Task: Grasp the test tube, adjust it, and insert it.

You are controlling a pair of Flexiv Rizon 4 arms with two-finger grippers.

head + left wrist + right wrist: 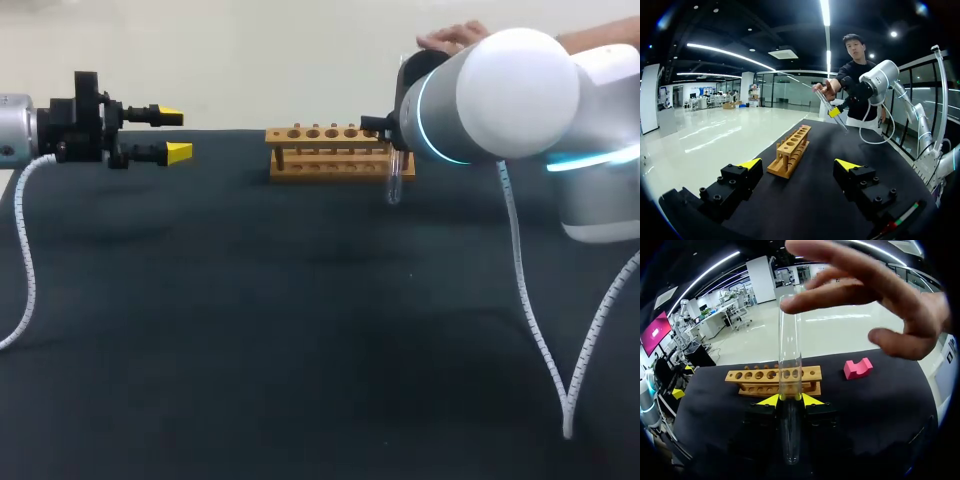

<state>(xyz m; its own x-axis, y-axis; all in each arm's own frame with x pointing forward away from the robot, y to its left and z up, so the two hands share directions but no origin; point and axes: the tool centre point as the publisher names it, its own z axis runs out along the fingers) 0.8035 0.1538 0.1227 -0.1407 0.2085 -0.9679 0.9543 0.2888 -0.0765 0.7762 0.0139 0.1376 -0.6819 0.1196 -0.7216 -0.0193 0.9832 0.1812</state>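
A clear glass test tube point(790, 355) is held tilted between the yellow tips of my right gripper point(790, 400), which is shut on its middle. In the head view the tube's lower end point(395, 182) hangs just off the right end of the wooden rack point(330, 150), above the black cloth; the gripper itself is partly hidden behind my right arm. A person's hand point(875, 295) hovers at the tube's upper end; whether it touches is unclear. My left gripper point(175, 135) is open and holds nothing, well to the left of the rack and above the table.
A pink block point(857, 368) lies on the black cloth, off one end of the rack point(772, 377). Seen from my left gripper point(798, 164), the rack point(790, 150) stands ahead, with my right arm point(875, 80) beyond it.
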